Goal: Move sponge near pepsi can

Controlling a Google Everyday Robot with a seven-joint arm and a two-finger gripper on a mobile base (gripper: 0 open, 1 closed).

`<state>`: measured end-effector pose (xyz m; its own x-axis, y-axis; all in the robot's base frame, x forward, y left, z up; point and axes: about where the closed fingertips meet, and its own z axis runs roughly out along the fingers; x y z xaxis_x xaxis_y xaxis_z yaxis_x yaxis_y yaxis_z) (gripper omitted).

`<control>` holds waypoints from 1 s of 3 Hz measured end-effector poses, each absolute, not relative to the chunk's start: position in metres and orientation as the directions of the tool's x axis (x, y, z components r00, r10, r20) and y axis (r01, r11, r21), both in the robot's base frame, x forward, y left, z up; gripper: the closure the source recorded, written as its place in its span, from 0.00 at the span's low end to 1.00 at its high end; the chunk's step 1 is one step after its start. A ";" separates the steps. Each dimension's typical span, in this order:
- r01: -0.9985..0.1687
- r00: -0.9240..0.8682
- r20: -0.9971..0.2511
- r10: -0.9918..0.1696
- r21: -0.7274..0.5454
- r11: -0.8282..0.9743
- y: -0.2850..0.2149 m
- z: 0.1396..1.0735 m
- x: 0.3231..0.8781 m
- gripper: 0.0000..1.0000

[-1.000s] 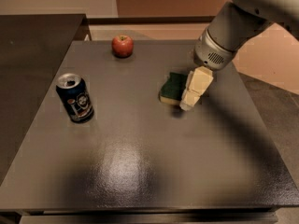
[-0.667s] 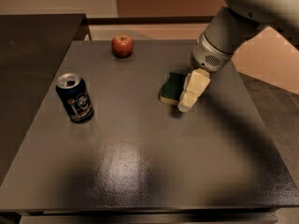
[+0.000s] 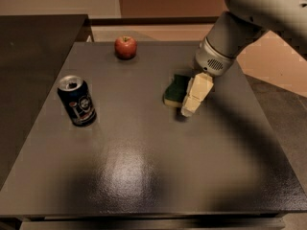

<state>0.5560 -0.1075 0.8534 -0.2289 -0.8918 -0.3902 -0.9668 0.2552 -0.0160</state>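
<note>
The sponge (image 3: 174, 90), dark green on top with a pale yellow base, lies on the dark table (image 3: 144, 166) right of centre. My gripper (image 3: 188, 107) comes down from the upper right and sits right against the sponge's right side, its cream tip just above the table. The pepsi can (image 3: 77, 101), dark with a silver top and a round logo, stands upright at the left, well apart from the sponge.
A red apple (image 3: 125, 47) sits near the table's far edge, left of centre. A dark counter (image 3: 33, 37) adjoins the table's left side. My arm (image 3: 240, 28) reaches in over the far right corner.
My arm and gripper have edged slightly to the left against the sponge. The sponge, can and apple stay about where they were.
</note>
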 end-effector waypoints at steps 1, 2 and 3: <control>-0.967 -0.231 -0.386 -0.893 -0.010 0.254 -0.106 0.849 0.557 0.00; -0.968 -0.231 -0.376 -0.897 -0.005 0.252 -0.104 0.842 0.560 0.18; -0.969 -0.229 -0.369 -0.901 -0.003 0.248 -0.102 0.834 0.563 0.42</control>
<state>0.5629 -0.1023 0.8341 -0.2294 -0.9005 -0.3694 -0.9688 0.2479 -0.0026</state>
